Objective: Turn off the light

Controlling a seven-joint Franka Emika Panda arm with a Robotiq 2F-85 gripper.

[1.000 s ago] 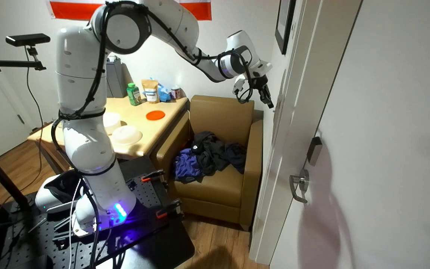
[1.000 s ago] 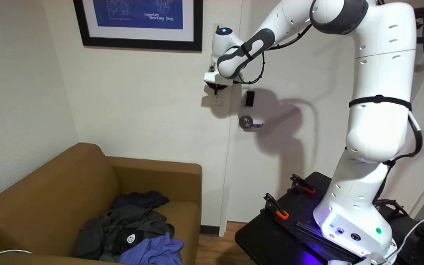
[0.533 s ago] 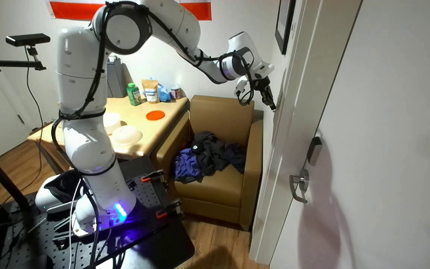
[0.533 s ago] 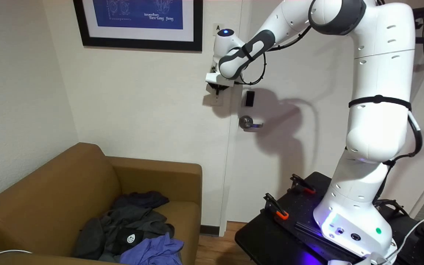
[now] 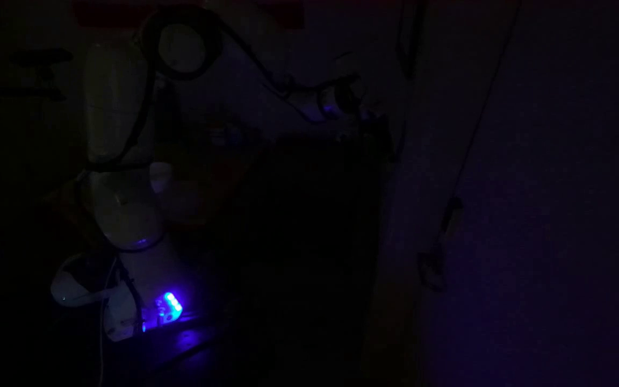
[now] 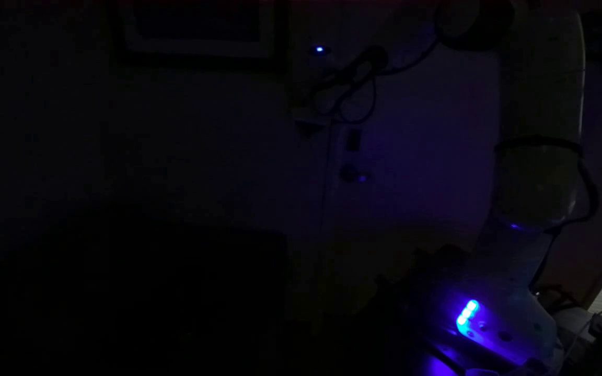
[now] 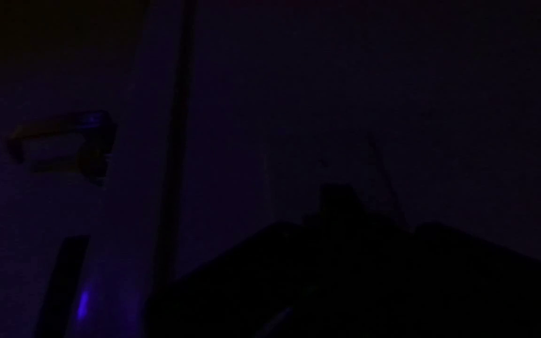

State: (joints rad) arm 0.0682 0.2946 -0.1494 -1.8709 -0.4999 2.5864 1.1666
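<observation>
The room light is off; both exterior views and the wrist view are nearly black, and no lamp fixture shows. My gripper is a dark silhouette in the wrist view [image 7: 338,197], its fingertips together in a single block with nothing seen between them. In an exterior view the gripper [image 5: 393,153] points down at the wall beside the door frame. Faint outlines of a wall switch plate [image 7: 294,188] run around the fingertips in the wrist view. The darkness hides the switch itself and whether the fingertips touch it.
Blue-violet LEDs [image 6: 467,312] glow on the arm's base. The door handle [image 5: 431,269] and a black lock box [image 6: 354,140] are faint on the door. The door frame edge [image 7: 174,141] lies left of the gripper in the wrist view. The armchair is lost in the dark.
The room has gone from brightly lit to dark within the last half second. The gripper has shifted slightly downward and closer to the wall.
</observation>
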